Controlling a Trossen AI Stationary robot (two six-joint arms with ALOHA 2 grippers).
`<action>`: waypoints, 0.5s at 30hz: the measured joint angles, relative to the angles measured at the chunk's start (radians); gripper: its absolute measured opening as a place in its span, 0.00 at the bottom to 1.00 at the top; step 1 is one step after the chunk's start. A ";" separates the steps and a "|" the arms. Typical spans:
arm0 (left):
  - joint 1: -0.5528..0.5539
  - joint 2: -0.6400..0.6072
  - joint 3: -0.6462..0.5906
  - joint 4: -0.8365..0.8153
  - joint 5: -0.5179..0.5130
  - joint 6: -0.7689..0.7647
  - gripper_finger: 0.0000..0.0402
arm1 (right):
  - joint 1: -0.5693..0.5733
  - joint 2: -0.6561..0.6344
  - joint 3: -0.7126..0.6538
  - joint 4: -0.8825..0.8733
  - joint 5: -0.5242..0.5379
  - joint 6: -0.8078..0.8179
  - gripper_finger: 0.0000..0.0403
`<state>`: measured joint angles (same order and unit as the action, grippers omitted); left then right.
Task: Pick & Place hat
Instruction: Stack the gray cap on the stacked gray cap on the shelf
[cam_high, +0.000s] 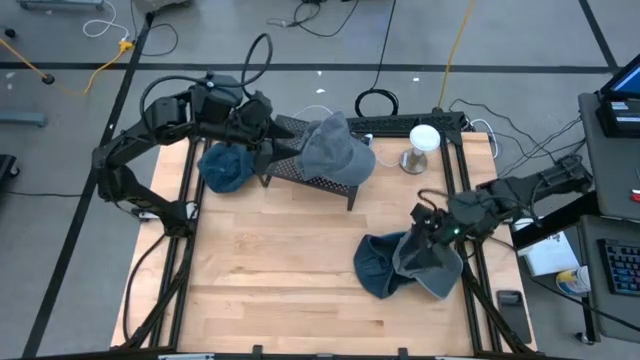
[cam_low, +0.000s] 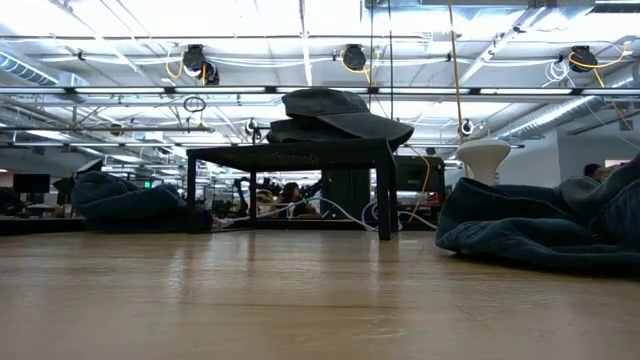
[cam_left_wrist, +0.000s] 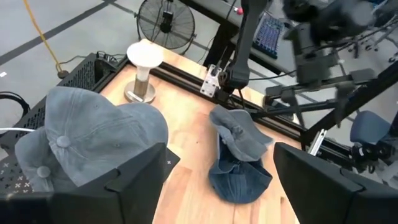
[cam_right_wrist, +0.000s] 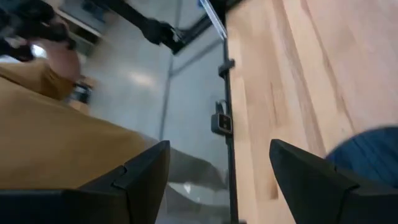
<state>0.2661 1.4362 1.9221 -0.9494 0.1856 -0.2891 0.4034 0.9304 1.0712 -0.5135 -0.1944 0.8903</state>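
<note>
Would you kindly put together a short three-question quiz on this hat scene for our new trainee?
1. True or false: a grey hat lies on top of the black rack.
2. Which gripper is over the hats near the table's right edge: A left, B right?
3. Fill in: beside the rack stands a white-topped ____.

Key:
1. True.
2. B: the right gripper is over the blue and grey hats; the left gripper is near the rack.
3. Stand.

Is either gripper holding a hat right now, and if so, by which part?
Nothing is held. The left gripper is open above the grey hat on the black stand. The right gripper is open over the hats at the table's right edge.
</note>
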 joint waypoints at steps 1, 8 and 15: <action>0.000 0.001 0.000 0.000 0.000 0.008 0.73 | 0.023 0.030 0.042 -0.049 0.025 0.014 0.67; -0.002 0.000 0.000 0.000 0.027 0.032 0.70 | 0.164 0.235 0.301 -0.347 0.094 0.182 0.67; -0.002 0.000 0.000 0.000 0.068 0.052 0.70 | 0.320 0.413 0.418 -0.522 0.093 0.355 0.61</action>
<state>0.2642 1.4364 1.9221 -0.9494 0.2538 -0.2369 0.7232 1.3436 1.4893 -1.0353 -0.1017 1.2454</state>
